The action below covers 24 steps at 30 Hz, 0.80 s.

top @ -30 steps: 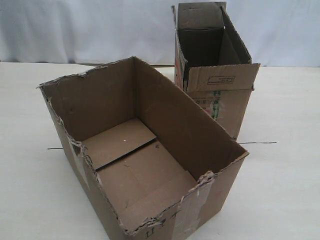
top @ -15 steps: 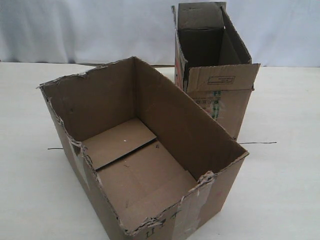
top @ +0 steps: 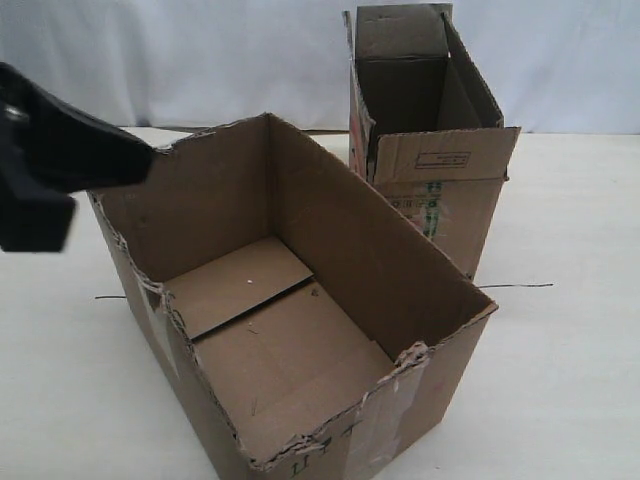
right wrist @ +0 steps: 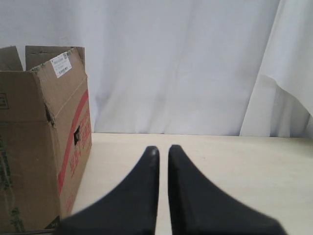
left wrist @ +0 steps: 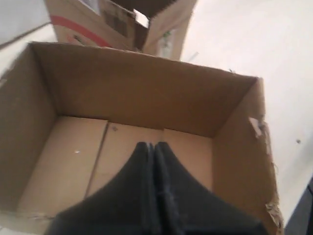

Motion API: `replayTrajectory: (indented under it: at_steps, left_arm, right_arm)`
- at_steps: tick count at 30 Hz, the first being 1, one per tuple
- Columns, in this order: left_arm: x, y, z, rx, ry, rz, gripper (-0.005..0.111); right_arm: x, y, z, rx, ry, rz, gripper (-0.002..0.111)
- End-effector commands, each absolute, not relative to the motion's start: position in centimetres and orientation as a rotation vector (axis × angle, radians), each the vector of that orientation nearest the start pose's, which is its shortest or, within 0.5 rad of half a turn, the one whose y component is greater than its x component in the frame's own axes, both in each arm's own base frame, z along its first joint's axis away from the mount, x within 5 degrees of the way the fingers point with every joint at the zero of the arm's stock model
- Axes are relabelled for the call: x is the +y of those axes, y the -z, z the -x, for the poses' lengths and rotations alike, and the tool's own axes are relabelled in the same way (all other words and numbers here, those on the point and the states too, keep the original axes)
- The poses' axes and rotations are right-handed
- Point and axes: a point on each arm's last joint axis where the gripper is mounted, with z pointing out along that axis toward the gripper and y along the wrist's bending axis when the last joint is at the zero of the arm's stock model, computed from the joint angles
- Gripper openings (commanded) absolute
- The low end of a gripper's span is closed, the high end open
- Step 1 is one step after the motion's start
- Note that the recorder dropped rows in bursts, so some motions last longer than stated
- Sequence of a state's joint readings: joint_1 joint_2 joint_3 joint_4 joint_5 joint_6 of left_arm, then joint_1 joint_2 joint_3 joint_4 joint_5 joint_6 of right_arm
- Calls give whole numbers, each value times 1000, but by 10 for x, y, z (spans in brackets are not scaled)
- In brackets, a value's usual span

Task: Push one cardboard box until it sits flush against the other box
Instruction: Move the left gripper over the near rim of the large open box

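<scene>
Two cartons and two pincers, read left to right. At the far left of the exterior view, the left pincer appears as a dark, blurred shape by the far-left rim corner of the cardboard box. In the left wrist view its fingers are pressed together with nothing between them, above the open interior. The cardboard box stands centre-left on the pale surface, open top up and rim torn. Its long axis runs diagonally from far left to near right. Dark marks on its near lower edge cannot be read. Behind its far-right corner stands the other box, upright, with its top flaps raised and one folded outward. Whether the two cartons touch cannot be told. That flap bears a small outlined print, and green print runs below it; neither is legible. In the right wrist view the same carton shows a white sticker and a red band with red characters, unreadable. The right pincer holds nothing, its fingers drawn together save for a thin slit.
</scene>
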State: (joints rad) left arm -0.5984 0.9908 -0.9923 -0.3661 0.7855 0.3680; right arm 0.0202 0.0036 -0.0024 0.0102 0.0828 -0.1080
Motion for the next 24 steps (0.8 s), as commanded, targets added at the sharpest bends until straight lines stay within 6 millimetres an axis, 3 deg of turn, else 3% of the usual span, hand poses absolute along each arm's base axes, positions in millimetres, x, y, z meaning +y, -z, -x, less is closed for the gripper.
replayTrajectory:
  at_steps: [1, 8, 14, 19, 24]
  left_arm:
    - [-163, -364, -150, 2087, 613, -1056, 0]
    - [-209, -376, -125, 2035, 732, -1288, 0]
    - [-258, -339, -110, 2128, 742, -1460, 0]
    - [-276, -315, -117, 2220, 731, -1463, 0]
    - [-288, -305, -122, 2252, 751, -1440, 0]
  right_arm:
    - [1, -206, -56, 1561, 64, 88, 5]
    - [1, -206, -56, 1561, 64, 88, 5]
    - [1, -206, -56, 1561, 64, 88, 5]
    - [1, -206, -56, 1561, 64, 88, 5]
    - [1, -206, -56, 1561, 64, 88, 5]
